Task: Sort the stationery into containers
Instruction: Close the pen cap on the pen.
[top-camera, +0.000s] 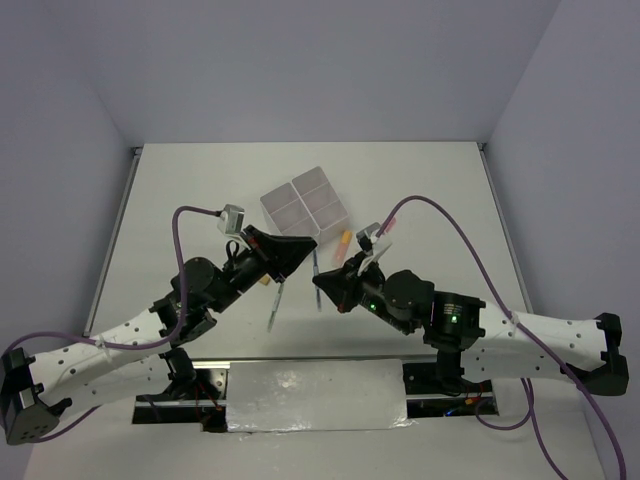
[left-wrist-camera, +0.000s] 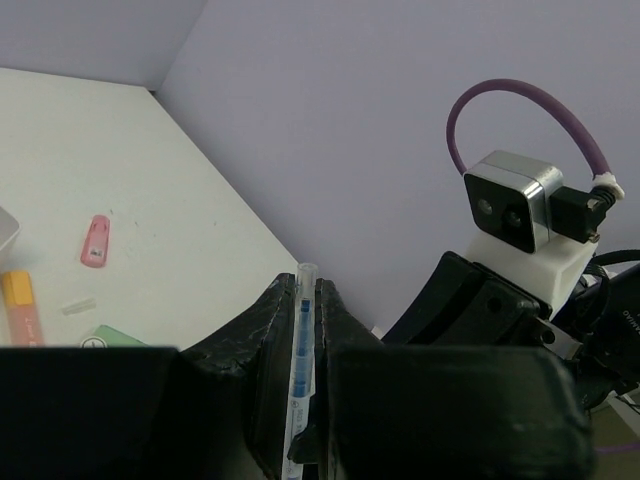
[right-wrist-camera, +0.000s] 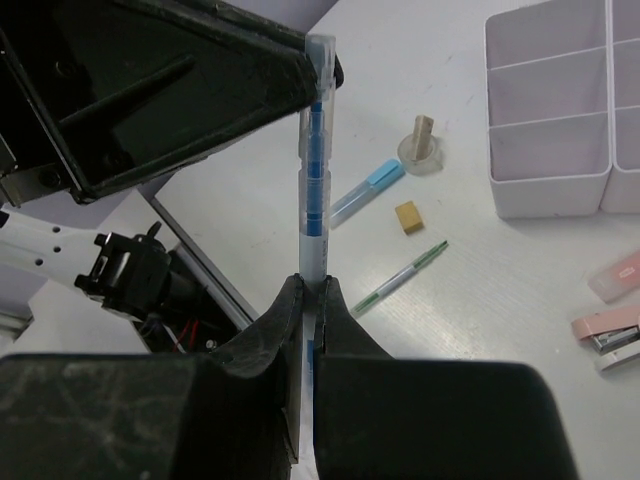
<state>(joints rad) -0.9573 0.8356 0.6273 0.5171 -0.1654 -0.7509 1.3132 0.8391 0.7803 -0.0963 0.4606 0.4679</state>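
Above the counter (right-wrist-camera: 450, 300), left gripper (left-wrist-camera: 305, 300) and right gripper (right-wrist-camera: 312, 290) both seem clamped on one blue pen (right-wrist-camera: 315, 180); if neither lets go, pulling apart could bend it.

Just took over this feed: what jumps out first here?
Both pincers grip one blue pen in mid-air: the left pincer on one end, the right pincer near the middle. Beyond them stands the organiser, the compartments in view empty; a green pen and eraser lie loose on the table.
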